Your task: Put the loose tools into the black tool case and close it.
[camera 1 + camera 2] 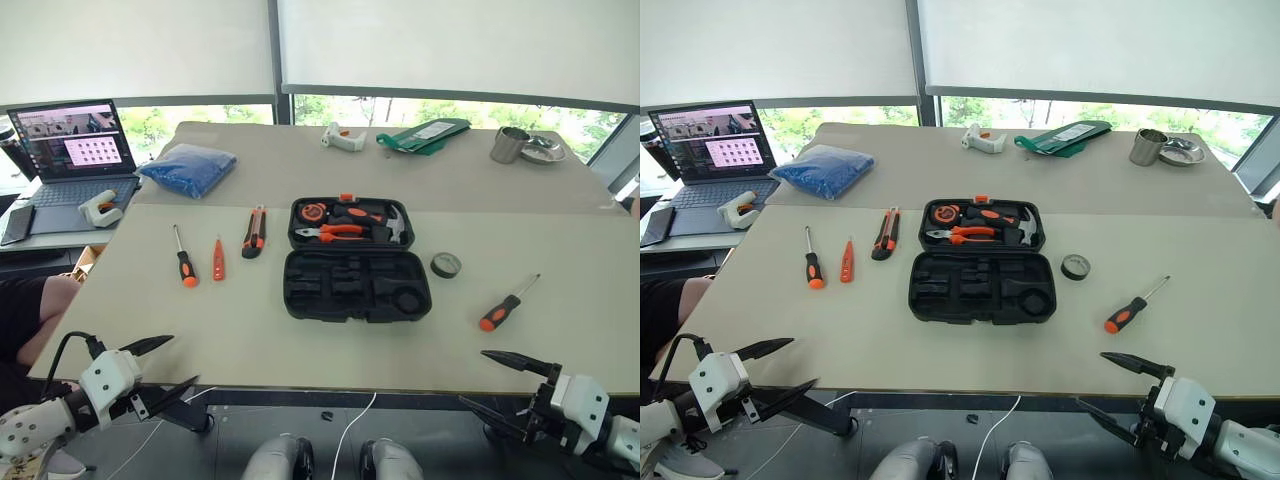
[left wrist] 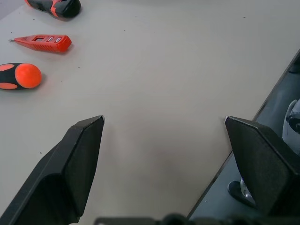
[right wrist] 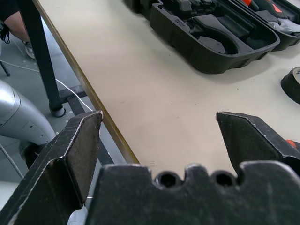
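The black tool case [image 1: 357, 258] lies open and flat in the middle of the beige table [image 1: 250, 330], ahead of both pincers and between them. It is moulded hard plastic with rounded corners and a small orange latch on its far edge. The far half holds orange-handled pliers, a hammer with a pale metal head and other orange-and-black pieces pressed into their recesses. The near half shows bare tool-shaped hollows, one of them a ring-shaped well.

The left gripper [image 1: 160, 372] hangs at the table's near edge with its two tapered black fingers spread wide, pinching nothing. Ahead of it lie a screwdriver [image 1: 183, 257] with a thin steel shank and a bulbous orange-and-black grip, just beside it a slim, flat orange tester screwdriver [image 1: 218, 260], and next, nearest the case, an orange-black utility knife [image 1: 254, 231] with a blocky ribbed body.

The right gripper [image 1: 506, 386] also sits at the near edge, fingers splayed apart and empty. Ahead of it a second screwdriver [image 1: 507, 304] lies aslant, its orange handle end nearer the pincer. Beyond that, just beside the case's right end, is a small dark tape roll [image 1: 446, 265], a low ring lying flat.

Far off, a crinkled blue bag [image 1: 188, 168] sits on the table's left and a shiny metal cup [image 1: 508, 144] at the far right.
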Motion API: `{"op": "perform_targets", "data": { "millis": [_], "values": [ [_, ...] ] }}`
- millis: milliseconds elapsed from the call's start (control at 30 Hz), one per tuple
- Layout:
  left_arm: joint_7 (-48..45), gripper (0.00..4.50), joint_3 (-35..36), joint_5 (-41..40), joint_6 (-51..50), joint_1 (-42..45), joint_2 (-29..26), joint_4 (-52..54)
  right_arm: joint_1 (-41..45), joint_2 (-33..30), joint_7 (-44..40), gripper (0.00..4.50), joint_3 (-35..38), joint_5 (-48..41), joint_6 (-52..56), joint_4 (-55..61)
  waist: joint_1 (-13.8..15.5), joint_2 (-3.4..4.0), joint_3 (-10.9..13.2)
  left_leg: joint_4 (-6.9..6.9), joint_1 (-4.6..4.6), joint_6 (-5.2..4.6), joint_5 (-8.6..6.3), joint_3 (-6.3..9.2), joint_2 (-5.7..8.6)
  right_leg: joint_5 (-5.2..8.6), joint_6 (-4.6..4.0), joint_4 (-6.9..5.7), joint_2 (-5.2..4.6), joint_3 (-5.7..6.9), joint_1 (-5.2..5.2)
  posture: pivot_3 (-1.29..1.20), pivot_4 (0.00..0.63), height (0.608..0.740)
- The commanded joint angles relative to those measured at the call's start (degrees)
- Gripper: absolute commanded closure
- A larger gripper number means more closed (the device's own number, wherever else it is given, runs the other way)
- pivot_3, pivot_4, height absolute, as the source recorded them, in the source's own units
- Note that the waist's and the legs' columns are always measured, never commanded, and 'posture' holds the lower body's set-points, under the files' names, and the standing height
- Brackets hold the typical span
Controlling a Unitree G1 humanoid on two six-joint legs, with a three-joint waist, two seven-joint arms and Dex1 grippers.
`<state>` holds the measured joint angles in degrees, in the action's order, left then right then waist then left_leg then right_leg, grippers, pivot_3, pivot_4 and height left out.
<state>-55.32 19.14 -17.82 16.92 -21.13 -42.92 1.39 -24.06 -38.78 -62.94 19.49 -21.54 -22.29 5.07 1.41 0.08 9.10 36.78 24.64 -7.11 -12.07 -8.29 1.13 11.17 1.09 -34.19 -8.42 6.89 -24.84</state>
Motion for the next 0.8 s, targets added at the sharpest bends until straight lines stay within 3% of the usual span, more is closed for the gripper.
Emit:
{"op": "perform_targets", "data": {
  "millis": [33, 133, 200, 533, 633, 800],
  "values": [
    [2.3, 0.09, 1.2, -2.4, -3.4, 1.0, 1.0, 3.0, 1.9, 0.2, 2.5, 0.0, 0.7, -2.7, 2.6, 2.4, 0.0, -0.01, 0.0, 0.0, 0.0, 0.0, 0.0, 0.0, 0.0, 0.0, 0.0, 0.0, 0.0, 0.0, 0.0, 0.0, 0.15, 0.74],
    [9.3, 0.09, 3.4, -11.2, -16.8, 5.1, 3.0, 7.5, 5.6, 2.6, 6.9, 0.0, -0.4, -5.1, 5.7, 7.3, -0.1, -0.05, 0.0, 0.01, -0.02, -0.01, 0.0, 0.01, -0.01, -0.07, 0.01, -0.02, 0.0, -0.03, 0.03, 0.0, 0.15, 0.74],
    [15.1, 0.09, 5.2, -12.9, -24.3, 6.2, 3.9, 9.6, 7.6, 5.1, 7.9, 0.0, -1.3, -7.8, 5.5, 10.6, -0.1, -0.15, -0.1, 0.01, -0.04, 0.03, 0.03, 0.09, -0.03, -0.15, 0.01, -0.07, 0.04, -0.04, 0.04, 0.0, 0.15, 0.74],
    [38.9, 0.09, 17.2, -20.7, -44.3, 2.3, 14.5, 21.2, 11.5, 6.3, 9.5, 0.0, -4.1, -14.6, 13.5, 19.7, -0.4, -0.37, -0.1, 0.0, -0.46, 0.3, 0.18, 0.07, 0.03, -0.15, 0.06, 0.06, 0.05, -0.03, 0.51, 0.0, 0.15, 0.74],
    [40.6, 0.09, 16.0, -23.2, -49.6, 3.9, 13.5, 24.9, 11.9, 6.2, 8.4, 0.0, -5.3, -13.6, 13.1, 19.4, 0.4, -0.45, -0.1, 0.01, -0.45, 0.23, 0.13, 0.07, 0.04, -0.13, 0.02, 0.05, 0.04, -0.03, 0.52, 0.0, 0.15, 0.74],
    [49.2, 0.09, 12.3, -24.3, -63.3, 14.5, 9.3, 26.4, 13.8, 6.3, 8.3, 0.0, -5.8, -12.7, 12.7, 18.0, 1.5, -0.44, -0.2, 0.01, -0.39, 0.09, 0.05, 0.06, 0.03, -0.16, 0.02, -0.14, 0.09, -0.05, 0.47, 0.0, 0.15, 0.74]
  ]
}}
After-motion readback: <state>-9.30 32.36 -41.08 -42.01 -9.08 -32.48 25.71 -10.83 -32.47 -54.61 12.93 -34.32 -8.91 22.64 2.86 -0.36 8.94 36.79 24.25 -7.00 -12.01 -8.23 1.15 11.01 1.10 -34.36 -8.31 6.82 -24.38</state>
